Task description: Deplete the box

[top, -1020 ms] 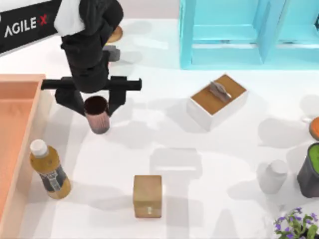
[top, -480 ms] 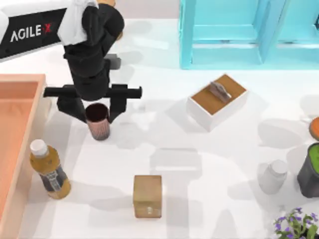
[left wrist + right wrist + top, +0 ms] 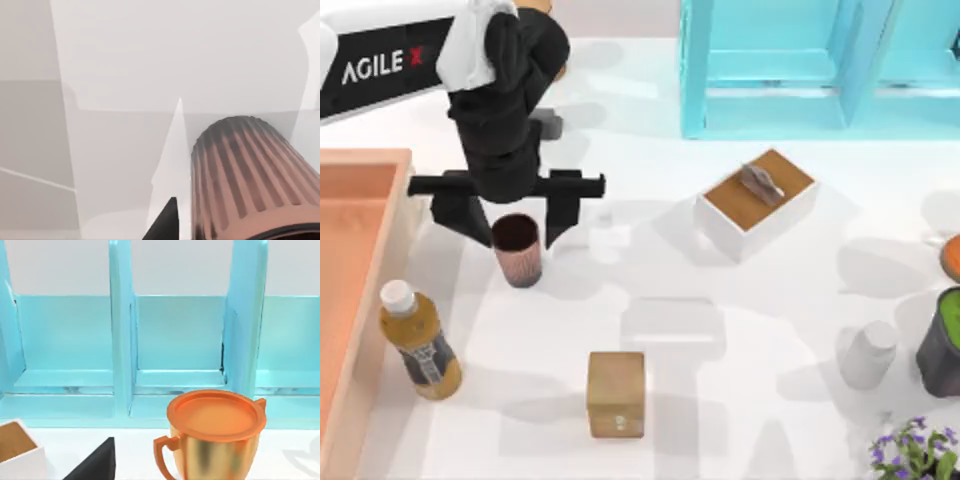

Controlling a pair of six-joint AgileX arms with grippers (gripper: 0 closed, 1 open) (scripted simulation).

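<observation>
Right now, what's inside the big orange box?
The part of the box visible at the table's left looks bare, just its reddish-orange floor. The rest runs past the top view's edge, so I can't tell.

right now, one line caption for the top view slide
Left gripper open around a ribbed brown cup standing on the white table beside the box.

A small white box with a brown top and grey handle [image 3: 757, 202] is taken as landmark on the white worktop [image 3: 720, 330]. Behind it a turquoise shelf unit [image 3: 820, 65] is seen. Left of it a ribbed brown cup [image 3: 517, 250] stands upright. Nearer the front, to its left, a tan wooden cube [image 3: 616, 393] and an amber bottle [image 3: 417, 340] are placed. To its right a grey bottle [image 3: 868, 355], a purple-flowered plant [image 3: 917, 455] and a lidded orange-and-gold mug [image 3: 214, 432] are found.
</observation>
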